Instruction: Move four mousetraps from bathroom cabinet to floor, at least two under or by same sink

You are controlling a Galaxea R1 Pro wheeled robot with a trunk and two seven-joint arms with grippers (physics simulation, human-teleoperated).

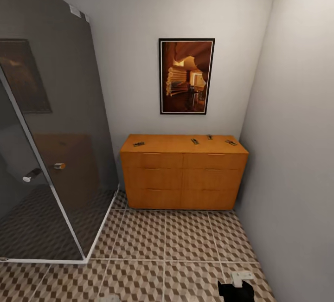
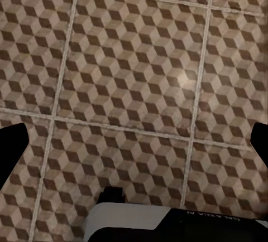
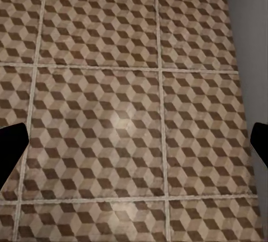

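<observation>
- Nearest the head camera, at the lower edge of its view, sits a dark and white piece of the robot (image 1: 236,285), low over the floor (image 1: 185,246); which part it is I cannot tell.
- Left gripper (image 2: 134,147): two dark fingertips (image 2: 11,153) sit at opposite edges of its wrist view, spread wide with only tile between them, so the fingers are open and empty.
- Right gripper (image 3: 134,144): the same picture, dark fingertips (image 3: 12,141) far apart over bare tile beside a grey wall (image 3: 248,58); open, holding nothing.
- Four traps lie flat on the cabinet (image 1: 183,172) top: one (image 1: 138,144) near its left end, two (image 1: 195,141) (image 1: 209,137) right of the middle, one (image 1: 231,143) near the right end. None is on the floor yet.
- Handling, as a judgement: each trap looks like a thin, stiff, light board with wire on top. It should lift easily, but lying flat it offers little height, so pinch across the two long edges, clear of the wire, and close gently.
- Cabinet top is smooth and level, so a trap may slide if nudged.
- Floor tiles carry a brown and beige cube pattern with pale grout.
- Room: a narrow corner with the cabinet against the back wall under a framed picture (image 1: 186,76), a dark glass shower screen (image 1: 51,130) on the left.
</observation>
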